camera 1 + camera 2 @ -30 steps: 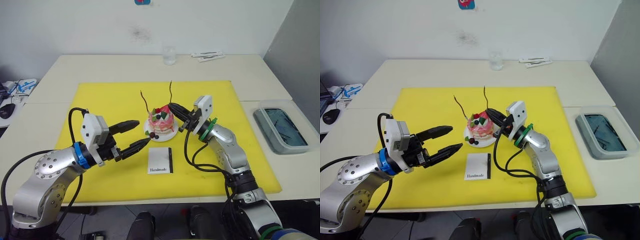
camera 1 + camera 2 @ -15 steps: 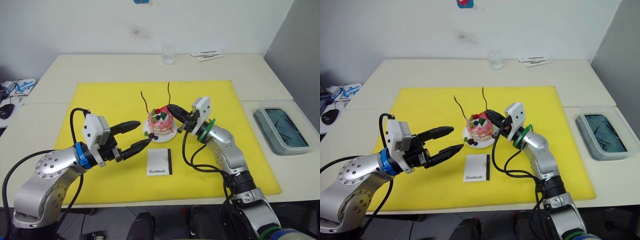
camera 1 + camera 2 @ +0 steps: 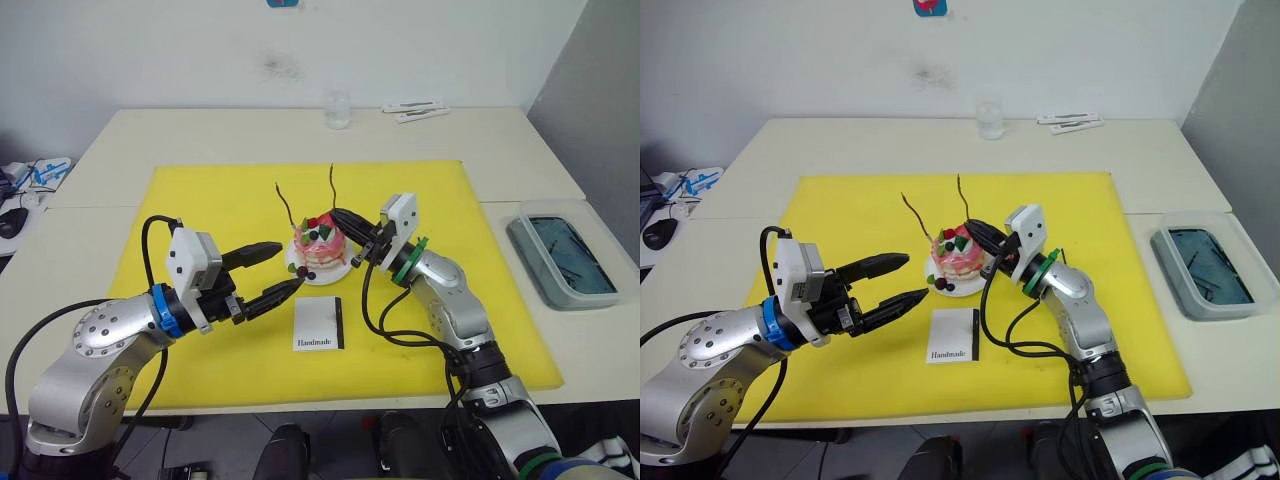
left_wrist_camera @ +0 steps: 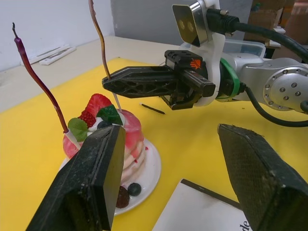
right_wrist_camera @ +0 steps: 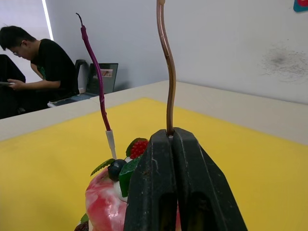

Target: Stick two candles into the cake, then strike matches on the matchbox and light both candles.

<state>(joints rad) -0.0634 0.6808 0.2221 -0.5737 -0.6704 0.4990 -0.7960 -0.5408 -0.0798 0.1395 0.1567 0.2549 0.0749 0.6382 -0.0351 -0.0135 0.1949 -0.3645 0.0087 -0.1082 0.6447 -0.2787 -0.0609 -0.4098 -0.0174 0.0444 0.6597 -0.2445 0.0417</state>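
Candles (image 4: pixel 101 43) — thin, wavy, upright in cake (image 3: pixel 318 250) — one pinched in right hand (image 3: pixel 345 217); left hand (image 3: pixel 282 268) agape, empty.

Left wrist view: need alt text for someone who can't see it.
The right claw, shut on a thin wavy candle, holds it upright over the pink-and-white cake on its white plate. A second candle already stands in the cake's other side. The left claw's open black fingers frame the view, above a yellow mat and a corner of the matchbox.
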